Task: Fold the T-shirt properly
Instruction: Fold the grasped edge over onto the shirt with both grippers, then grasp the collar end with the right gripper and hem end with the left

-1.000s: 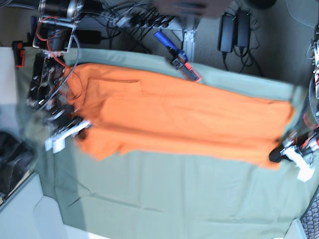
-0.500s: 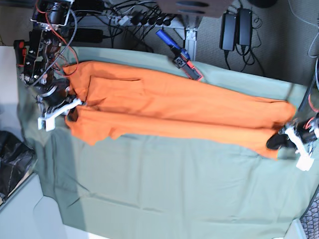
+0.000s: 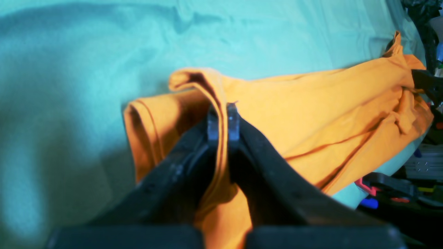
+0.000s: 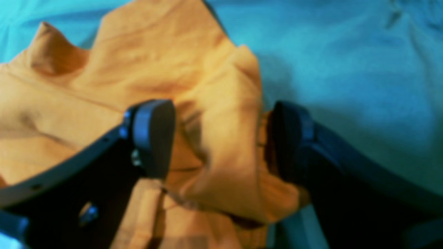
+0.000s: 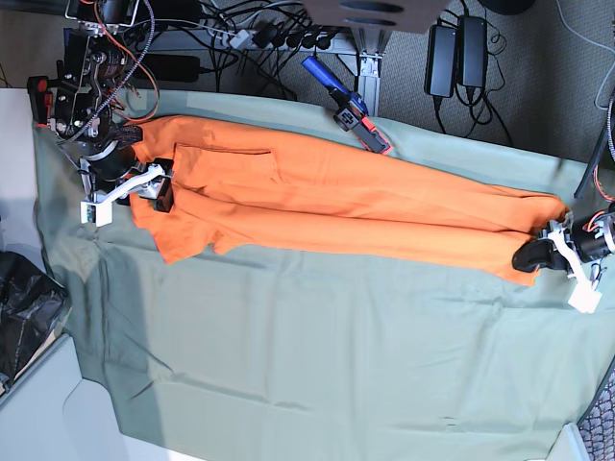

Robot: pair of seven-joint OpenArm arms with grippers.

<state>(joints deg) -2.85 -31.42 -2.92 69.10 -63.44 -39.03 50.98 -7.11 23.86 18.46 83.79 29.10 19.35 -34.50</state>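
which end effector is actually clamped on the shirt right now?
The left end effector: its jaws are pinched shut on a fold of the T-shirt. The right end effector is open, fabric loose between its jaws.

Left gripper (image 3: 223,117) pinched; right gripper (image 4: 221,138) agape

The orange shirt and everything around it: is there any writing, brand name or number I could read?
No text can be read in any view.
T-shirt: plain orange, no print showing.
Green cloth: plain.
Power bricks and blue clamp: any labels are too small to read.
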